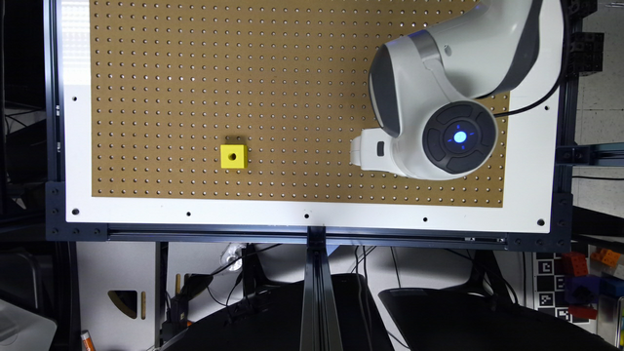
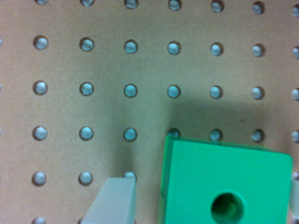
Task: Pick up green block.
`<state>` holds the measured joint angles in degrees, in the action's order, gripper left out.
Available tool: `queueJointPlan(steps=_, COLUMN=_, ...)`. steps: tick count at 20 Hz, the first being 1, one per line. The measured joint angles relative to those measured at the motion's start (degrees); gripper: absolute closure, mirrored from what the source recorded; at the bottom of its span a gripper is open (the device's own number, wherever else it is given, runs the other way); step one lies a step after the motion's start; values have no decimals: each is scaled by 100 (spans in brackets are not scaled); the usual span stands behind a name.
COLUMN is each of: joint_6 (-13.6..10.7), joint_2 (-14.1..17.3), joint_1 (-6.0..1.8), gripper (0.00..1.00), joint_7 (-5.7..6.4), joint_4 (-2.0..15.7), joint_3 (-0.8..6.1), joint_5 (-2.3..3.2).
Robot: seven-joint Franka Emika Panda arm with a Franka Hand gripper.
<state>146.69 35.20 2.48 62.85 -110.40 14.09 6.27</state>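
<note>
Straddling the green block (image 2: pixel 226 184), our gripper (image 2: pixel 205 205) sits low over the pegboard (image 2: pixel 84 60). In the wrist view one grey finger (image 2: pixel 114 200) stands just beside one side face of the cube, with a thin gap between them, so we read no contact on that side yet. A pale sliver at the picture's edge past the opposite face may be the second finger, but we cannot confirm it. We therefore report the jaws as spread apart, wider than the block, and not gripping anything. The block's top face, with its round dark hole, lies flat and square to the finger, which favours a clean pinch on parallel faces.

In the exterior view the white hand section (image 1: pixel 363 152) projects from the wrist, whose round cap shows a blue light, over the part of the brown pegboard toward the exterior view's right. The arm's body covers the green block there. We judge the arm is placed directly above the target to keep the descent vertical.

Well apart, toward the exterior view's left, a yellow cube (image 1: pixel 233 156) with a hole rests on the board, clear of the work. We judge the next step to be closing, then lifting
</note>
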Motion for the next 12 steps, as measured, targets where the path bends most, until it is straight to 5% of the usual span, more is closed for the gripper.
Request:
queueJointPlan(steps=5, joint_6=6, joint_2=21, joint_1=2, gripper=0, joint_7=12, joint_4=49, joint_3=-5, joint_5=30)
queueJointPlan(steps=6, joint_6=6, joint_2=21, joint_1=-2, gripper=100, joint_7=11, joint_4=48, joint_3=-5, joint_5=30)
queueJointPlan(steps=12, joint_6=0, joint_2=21, joint_1=-3, gripper=100, joint_7=11, joint_4=47, joint_3=-7, joint_5=31)
